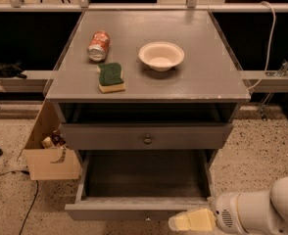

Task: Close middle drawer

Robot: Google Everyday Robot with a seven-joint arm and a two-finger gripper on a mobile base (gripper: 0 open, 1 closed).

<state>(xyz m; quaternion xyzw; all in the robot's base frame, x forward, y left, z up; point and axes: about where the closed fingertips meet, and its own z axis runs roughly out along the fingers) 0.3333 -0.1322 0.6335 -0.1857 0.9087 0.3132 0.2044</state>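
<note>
From where I stand, no writing can be read anywhere. The soda can [98,45] lying on the table [207,77] has red and white printing, but no word or brand comes clear. The cardboard box [48,163] on the floor to the left shows no legible label. The gripper [185,222], low at the right beside the front corner of the pulled-out middle drawer [114,212], bears no readable mark either.

Gripper [193,221] just before the middle drawer's [144,177] right corner — can [98,45], sponge [111,77], bowl [161,56] atop cabinet [210,77].
</note>
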